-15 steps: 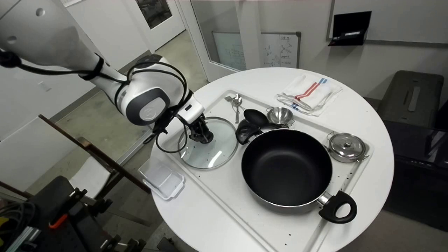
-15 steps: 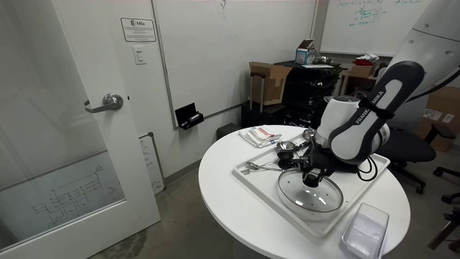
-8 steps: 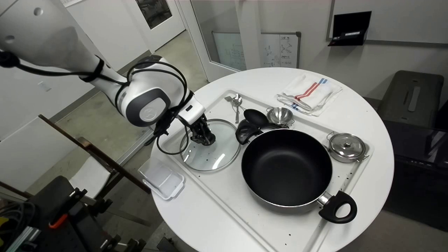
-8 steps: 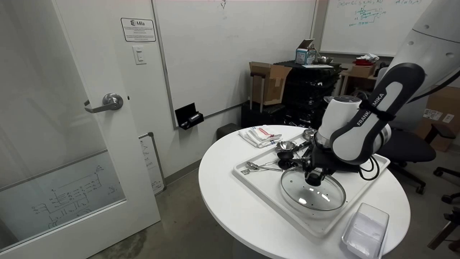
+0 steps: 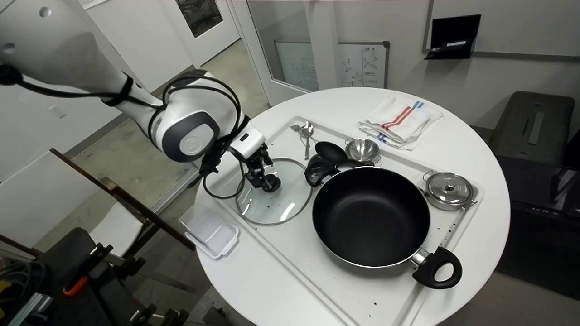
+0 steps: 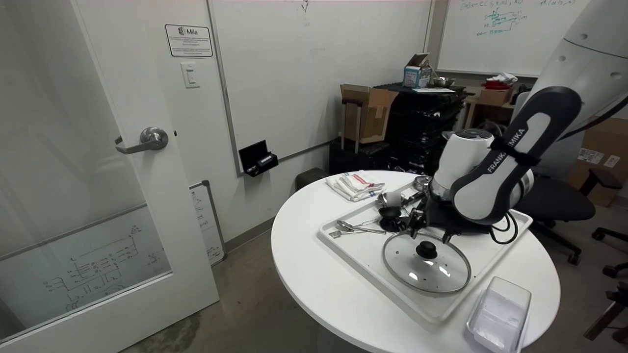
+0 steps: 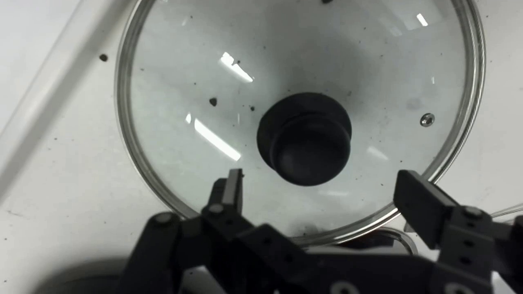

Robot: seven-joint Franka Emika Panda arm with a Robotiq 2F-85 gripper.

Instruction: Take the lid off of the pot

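The glass lid (image 6: 426, 269) lies on the tray (image 5: 353, 294), off the pot (image 5: 371, 226). I have the gripper (image 7: 319, 178) spread over it, the black knob (image 7: 310, 151) unpinched. One pot handle (image 5: 310, 174) juts toward the lid, a black spoon (image 5: 331, 152) just beside. In an exterior view my arm (image 6: 490, 191) hides most of the pot; the wrist view shows me the lid's vent (image 7: 427, 119).

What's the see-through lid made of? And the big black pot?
The lid looks like clear, glossy glass: the tray shows through and lights gleam on it. The pot is probably metal with a dull black coating: its thin edge shines silver.
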